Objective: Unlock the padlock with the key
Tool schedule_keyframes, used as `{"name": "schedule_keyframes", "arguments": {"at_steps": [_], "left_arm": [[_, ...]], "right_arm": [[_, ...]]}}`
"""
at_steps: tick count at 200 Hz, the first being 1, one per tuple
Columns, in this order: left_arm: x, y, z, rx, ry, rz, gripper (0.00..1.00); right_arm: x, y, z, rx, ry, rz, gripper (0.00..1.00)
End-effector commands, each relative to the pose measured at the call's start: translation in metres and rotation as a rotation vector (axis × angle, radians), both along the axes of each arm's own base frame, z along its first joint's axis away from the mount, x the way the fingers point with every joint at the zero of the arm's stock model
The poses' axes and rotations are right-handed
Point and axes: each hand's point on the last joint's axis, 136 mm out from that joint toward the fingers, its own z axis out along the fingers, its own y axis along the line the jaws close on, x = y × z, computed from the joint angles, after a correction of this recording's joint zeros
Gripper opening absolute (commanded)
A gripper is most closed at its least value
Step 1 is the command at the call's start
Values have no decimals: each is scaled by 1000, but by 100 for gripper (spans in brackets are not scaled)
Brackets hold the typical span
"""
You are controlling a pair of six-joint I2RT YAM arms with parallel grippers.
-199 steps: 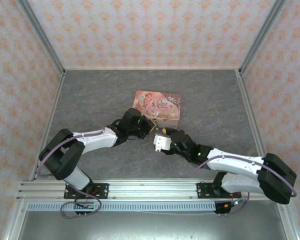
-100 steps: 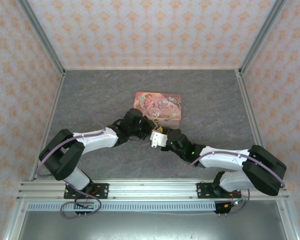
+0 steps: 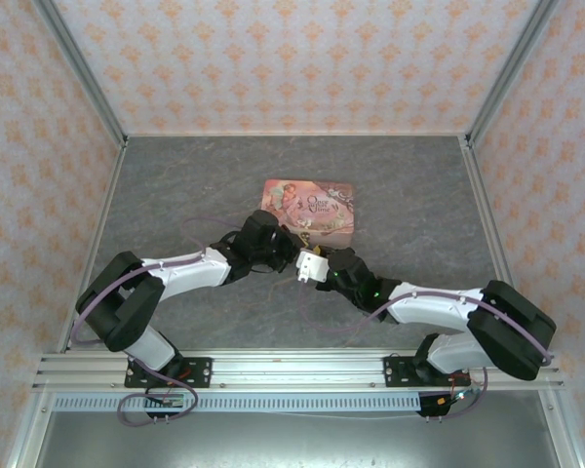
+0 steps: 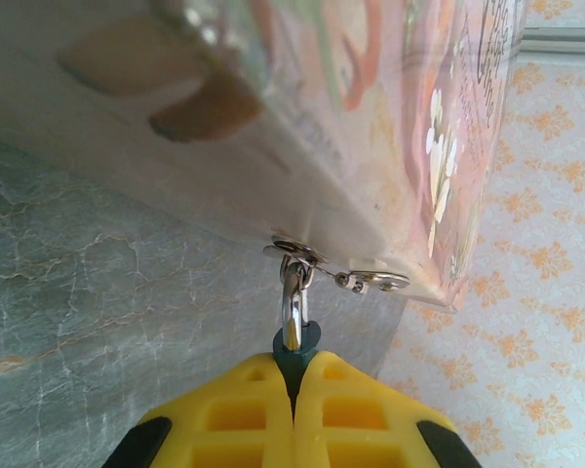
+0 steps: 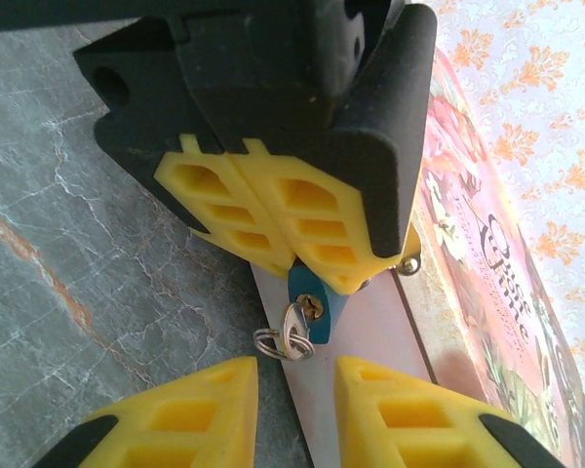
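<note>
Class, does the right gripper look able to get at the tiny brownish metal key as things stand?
Probably yes. The tiny brownish metal key sticks out of the small teal padlock pinched by the left gripper, ahead of the right gripper, whose jaws stand open with nothing in the way.

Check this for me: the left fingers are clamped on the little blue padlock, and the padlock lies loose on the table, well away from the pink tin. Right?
Not quite. The left fingers are clamped on the padlock, but it is not loose: the left wrist view shows it hooked through the clasp on the pink tin.
</note>
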Motion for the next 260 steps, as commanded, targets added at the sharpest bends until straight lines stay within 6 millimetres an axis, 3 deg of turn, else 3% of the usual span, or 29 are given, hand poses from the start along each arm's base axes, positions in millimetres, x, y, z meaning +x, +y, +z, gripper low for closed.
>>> {"name": "schedule_keyframes", "arguments": {"at_steps": [1, 143, 222, 260], "left_arm": [[7, -13, 40, -78, -85, -16, 0], [6, -15, 39, -79, -79, -24, 0], [4, -16, 38, -80, -79, -27, 0], [3, -17, 38, -78, -79, -29, 0]], "right_arm": [[3, 8, 7, 45, 9, -1, 25], [14, 18, 15, 114, -3, -27, 16], [18, 18, 18, 173, -13, -65, 20], [21, 18, 20, 235, 13, -88, 16]]}}
